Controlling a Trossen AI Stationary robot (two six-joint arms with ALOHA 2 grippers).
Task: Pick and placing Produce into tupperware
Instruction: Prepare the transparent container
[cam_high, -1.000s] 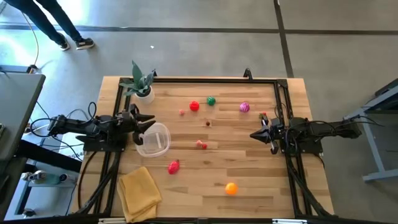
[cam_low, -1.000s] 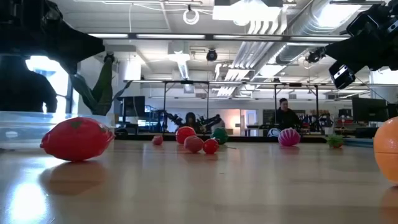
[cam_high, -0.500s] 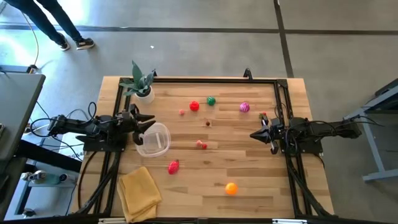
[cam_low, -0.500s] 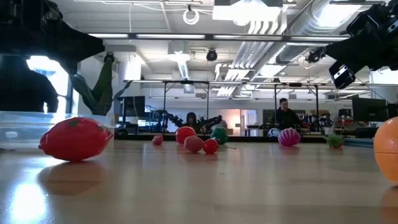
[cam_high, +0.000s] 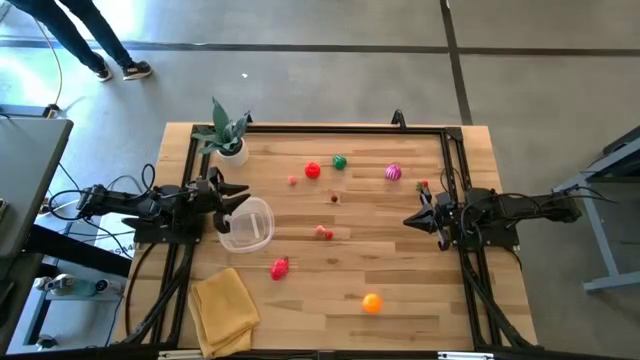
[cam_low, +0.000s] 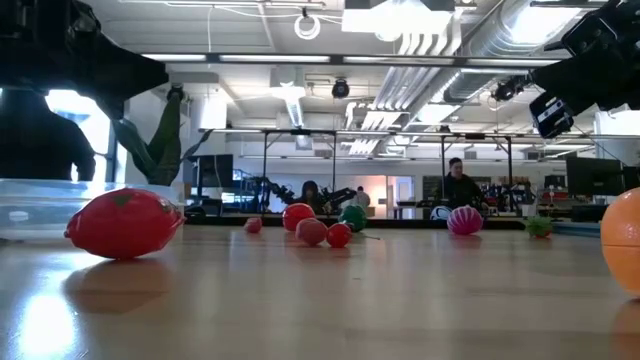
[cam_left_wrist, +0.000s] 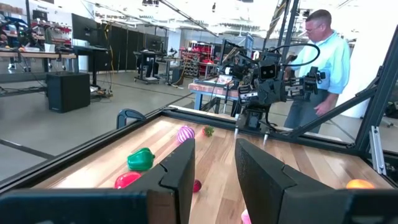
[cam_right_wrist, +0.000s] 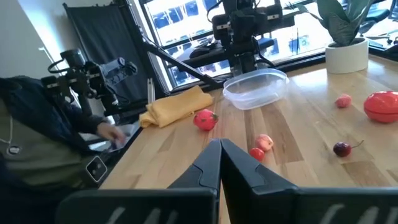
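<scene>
produce (cam_high: 280, 267) lies as before; right tool (cam_high: 408, 220), pressed together, has shifted slightly; left tool (cam_high: 233, 199) stays slightly spread.

**Around the wooden tabletop**

A potted plant (cam_high: 224, 133) with long green leaves in a white pot stands at the far left corner of the tabletop (cam_high: 400, 270). A folded yellow cloth (cam_high: 224, 307) lies at the near left corner. On the grey floor beyond, a person's legs (cam_high: 95, 40) show at the upper left. In the left wrist view, a person in a light blue shirt (cam_left_wrist: 317, 65) stands behind the table.
</scene>
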